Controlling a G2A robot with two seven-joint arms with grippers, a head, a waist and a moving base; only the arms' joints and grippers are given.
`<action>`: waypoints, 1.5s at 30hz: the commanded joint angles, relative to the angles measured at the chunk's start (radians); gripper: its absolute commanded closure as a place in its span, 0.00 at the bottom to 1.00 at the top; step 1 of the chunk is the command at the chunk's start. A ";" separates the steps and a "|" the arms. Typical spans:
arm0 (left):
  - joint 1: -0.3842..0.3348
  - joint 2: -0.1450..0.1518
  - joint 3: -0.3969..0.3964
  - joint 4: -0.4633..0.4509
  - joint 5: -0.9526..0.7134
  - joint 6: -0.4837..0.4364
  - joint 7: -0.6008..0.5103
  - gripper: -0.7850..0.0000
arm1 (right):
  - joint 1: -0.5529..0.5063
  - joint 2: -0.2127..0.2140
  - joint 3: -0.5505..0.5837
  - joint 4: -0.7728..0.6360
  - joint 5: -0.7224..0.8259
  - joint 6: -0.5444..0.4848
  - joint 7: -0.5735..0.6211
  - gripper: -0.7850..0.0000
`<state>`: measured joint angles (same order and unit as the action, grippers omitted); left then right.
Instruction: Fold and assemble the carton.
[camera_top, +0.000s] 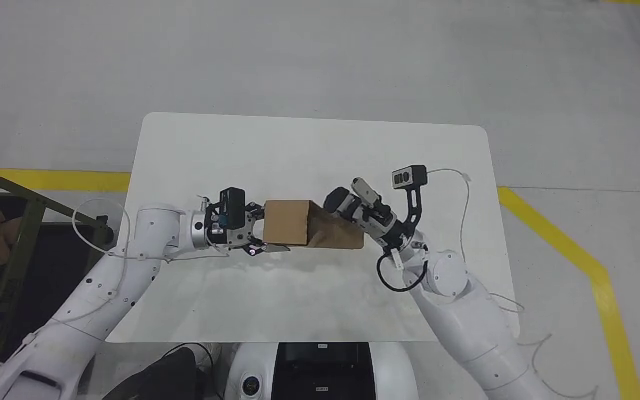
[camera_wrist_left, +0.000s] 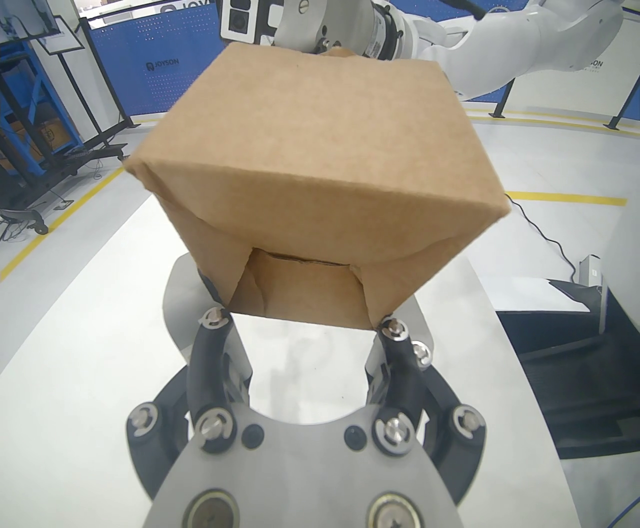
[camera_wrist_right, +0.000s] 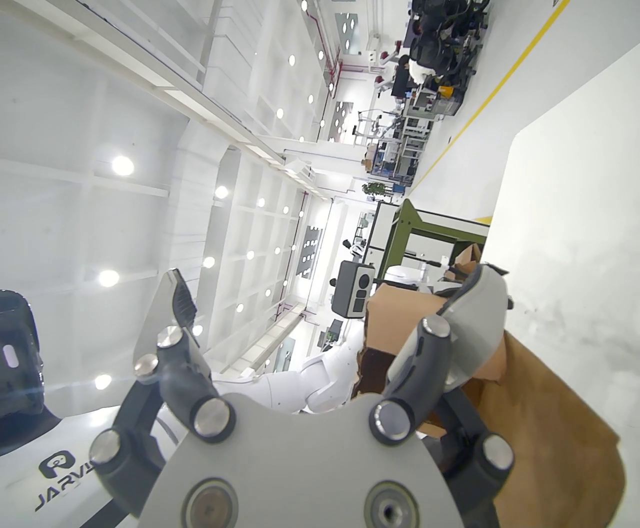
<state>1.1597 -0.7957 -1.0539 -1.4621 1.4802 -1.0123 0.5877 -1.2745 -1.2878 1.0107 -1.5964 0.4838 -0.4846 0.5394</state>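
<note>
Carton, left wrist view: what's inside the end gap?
In the carton, a creased inner flap lies folded across the gap. Anything deeper is covered by that flap.

You have one brown corrugated carton (camera_top: 292, 222), already opened into a box shape and turned on its side, long axis running left to right. It is held up in the left gripper above the middle of the white table (camera_top: 300, 150). Its left end is partly folded in, with a small gap; the flaps at its right end splay open.
</note>
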 joint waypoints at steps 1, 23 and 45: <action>-0.003 0.001 0.003 0.004 -0.002 0.000 0.000 0.36 | -0.003 -0.001 -0.007 -0.008 0.008 0.010 0.016 0.00; -0.030 0.002 0.010 0.039 -0.021 0.004 0.001 0.35 | -0.097 0.019 0.121 -0.140 -0.120 0.094 -0.050 0.00; -0.040 -0.014 -0.022 0.035 -0.091 0.018 0.002 0.38 | -0.271 0.036 0.175 -0.077 -0.109 0.188 -0.056 0.15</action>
<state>1.1196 -0.8093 -1.0747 -1.4254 1.3904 -0.9943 0.5898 -1.5455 -1.2509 1.1876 -1.6809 0.3744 -0.2946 0.4859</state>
